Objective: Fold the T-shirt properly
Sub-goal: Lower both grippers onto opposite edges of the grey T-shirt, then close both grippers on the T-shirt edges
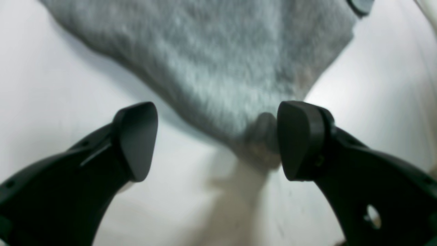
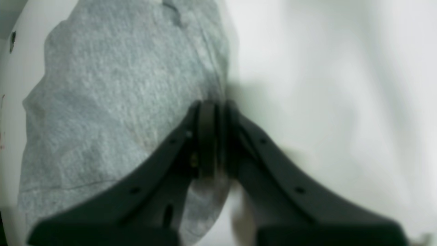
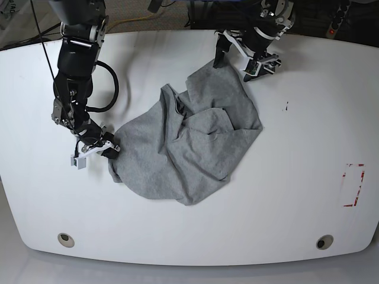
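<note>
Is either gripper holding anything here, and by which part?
The right gripper is shut on the T-shirt, pinching its edge. The left gripper is open at a corner of the cloth, holding nothing.

L gripper [image 1: 216,140] spread, R gripper [image 2: 213,112] clamped

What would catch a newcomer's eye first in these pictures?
The crumpled grey T-shirt heaped mid-table stands out against the white table. The right gripper is shut on its edge at the base view's left, while the left gripper hangs open at the far corner of the cloth.
</note>
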Controlling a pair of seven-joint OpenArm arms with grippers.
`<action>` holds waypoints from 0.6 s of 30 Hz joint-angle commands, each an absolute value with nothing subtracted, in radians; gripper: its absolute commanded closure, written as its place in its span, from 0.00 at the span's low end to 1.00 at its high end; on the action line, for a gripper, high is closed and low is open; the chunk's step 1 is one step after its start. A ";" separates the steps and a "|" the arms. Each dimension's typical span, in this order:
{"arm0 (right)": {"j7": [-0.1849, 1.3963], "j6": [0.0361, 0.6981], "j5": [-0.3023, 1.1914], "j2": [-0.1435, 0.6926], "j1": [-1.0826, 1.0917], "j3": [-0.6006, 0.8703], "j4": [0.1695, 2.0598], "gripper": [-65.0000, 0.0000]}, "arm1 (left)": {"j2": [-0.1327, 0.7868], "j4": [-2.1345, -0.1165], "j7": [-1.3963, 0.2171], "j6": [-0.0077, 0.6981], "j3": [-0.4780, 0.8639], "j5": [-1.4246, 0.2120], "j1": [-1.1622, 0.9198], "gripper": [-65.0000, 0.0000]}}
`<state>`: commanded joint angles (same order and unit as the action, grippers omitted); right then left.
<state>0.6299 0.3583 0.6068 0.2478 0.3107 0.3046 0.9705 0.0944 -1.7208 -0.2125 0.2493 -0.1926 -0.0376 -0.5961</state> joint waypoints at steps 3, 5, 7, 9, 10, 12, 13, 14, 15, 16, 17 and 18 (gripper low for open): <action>0.630 0.358 0.608 0.249 0.298 0.305 0.975 0.93 | 0.094 -1.696 -0.214 0.249 -0.223 -0.038 -0.582 0.22; 0.630 0.358 0.608 0.246 0.291 0.305 1.012 0.93 | 0.110 -1.681 -0.225 0.249 -0.242 -0.036 -0.575 0.29; 0.630 0.358 0.608 0.245 0.274 0.305 1.055 0.93 | 0.124 -1.670 -0.263 0.249 -0.259 -0.036 -0.556 0.50; 0.630 0.358 0.608 0.245 0.260 0.302 1.089 0.93 | 0.124 -1.661 -0.302 0.246 -0.266 -0.038 -0.539 0.73; 0.630 0.358 0.608 0.248 0.255 0.291 1.118 0.93 | 0.124 -1.653 -0.326 0.243 -0.268 -0.038 -0.527 0.88; 0.630 0.358 0.608 0.251 0.243 0.263 1.162 0.93 | 0.125 -1.632 -0.383 0.243 -0.268 -0.038 -0.490 1.00; 0.630 0.358 0.608 0.251 0.237 0.255 1.181 0.93 | 0.127 -1.623 -0.410 0.243 -0.266 -0.038 -0.473 1.00; 0.630 0.358 0.608 0.251 0.231 0.251 1.202 0.93 | 0.128 -1.620 -0.430 0.243 -0.257 -0.038 -0.461 0.98; 0.630 0.358 0.608 0.251 0.228 0.249 1.218 0.93 | 0.130 -1.621 -0.441 0.243 -0.239 -0.038 -0.455 0.99; 0.630 0.358 0.608 0.254 0.228 0.249 1.231 0.93 | 0.134 -1.624 -0.447 0.243 -0.211 -0.038 -0.452 1.00; 0.630 0.358 0.610 0.266 0.226 0.246 1.251 0.93 | 0.134 -1.636 -0.449 0.243 -0.174 -0.039 -0.452 1.00; 0.630 0.358 0.615 0.280 0.226 0.245 1.270 0.93 | 0.136 -1.662 -0.449 0.243 -0.136 -0.038 -0.450 1.00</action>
